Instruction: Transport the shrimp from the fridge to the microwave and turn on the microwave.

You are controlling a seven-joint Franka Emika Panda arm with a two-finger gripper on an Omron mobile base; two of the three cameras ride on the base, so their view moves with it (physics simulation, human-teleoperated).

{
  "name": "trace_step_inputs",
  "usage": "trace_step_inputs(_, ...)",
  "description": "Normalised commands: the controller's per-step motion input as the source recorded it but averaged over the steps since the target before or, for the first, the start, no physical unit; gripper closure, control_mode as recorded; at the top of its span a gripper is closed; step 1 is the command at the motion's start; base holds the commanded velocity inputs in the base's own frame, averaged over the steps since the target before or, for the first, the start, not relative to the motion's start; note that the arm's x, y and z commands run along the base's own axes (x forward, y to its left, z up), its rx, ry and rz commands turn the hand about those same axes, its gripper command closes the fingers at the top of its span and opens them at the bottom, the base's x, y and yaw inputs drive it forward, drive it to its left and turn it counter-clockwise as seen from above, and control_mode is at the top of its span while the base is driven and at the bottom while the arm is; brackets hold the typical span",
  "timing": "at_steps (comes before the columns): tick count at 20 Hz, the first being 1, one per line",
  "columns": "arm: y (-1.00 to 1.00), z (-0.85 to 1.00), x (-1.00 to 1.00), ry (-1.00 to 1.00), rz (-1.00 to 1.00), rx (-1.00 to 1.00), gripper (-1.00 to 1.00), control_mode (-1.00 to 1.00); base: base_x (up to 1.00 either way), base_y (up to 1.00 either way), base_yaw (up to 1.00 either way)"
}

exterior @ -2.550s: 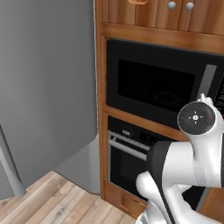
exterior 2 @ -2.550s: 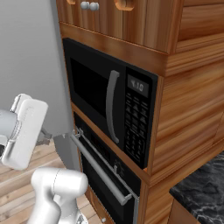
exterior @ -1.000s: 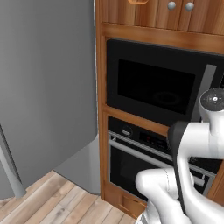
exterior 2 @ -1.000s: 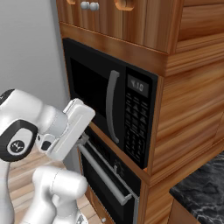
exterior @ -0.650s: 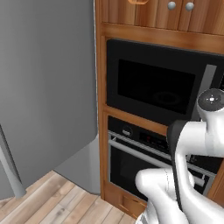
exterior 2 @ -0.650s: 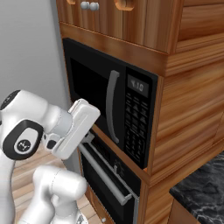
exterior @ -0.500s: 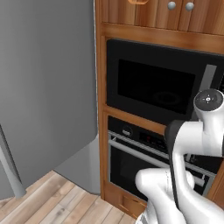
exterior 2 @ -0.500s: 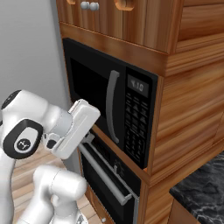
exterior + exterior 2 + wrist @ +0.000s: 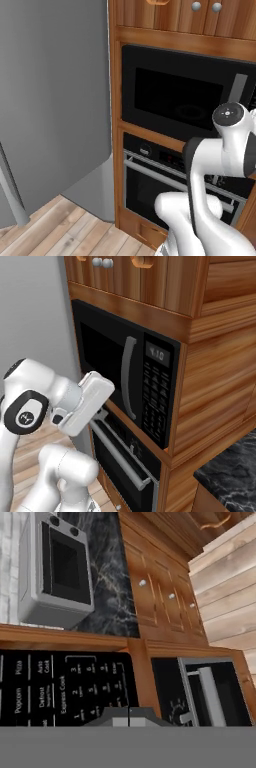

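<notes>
A: Microwave — built into wooden cabinetry, door closed, dark window, grey vertical handle beside the keypad at right. Directly above a black oven with a horizontal bar handle.

B: And the fridge?

A: Left of the microwave; tall flat grey door over a wooden floor.

B: Gripper?

A: Fingers pressed fully together, nothing visibly held. Short of the keypad in the hand view, tips hard to make out. Labels readable: Popcorn, Pizza, Defrost, number keys.

B: Shrimp?

A: Cannot tell where.

B: Anything else nearby?

A: Grey toaster oven on dark marble counter.
</notes>
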Motion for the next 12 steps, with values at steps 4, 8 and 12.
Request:
trace_step_inputs(4,-0.21,-1.00,-0.29,-0.29,0.00,-0.21,1.00,-1.00,0.00,0.00,0.00)
trace_step_inputs(8,-0.33,-1.00,-0.42,-0.29,0.01,-0.14,1.00,-1.00,0.00,0.00,0.00)
trace_step_inputs(12,-0.07,-1.00,-0.29,-0.37,0.04,-0.19,1.00,-1.00,0.00,0.00,0.00)
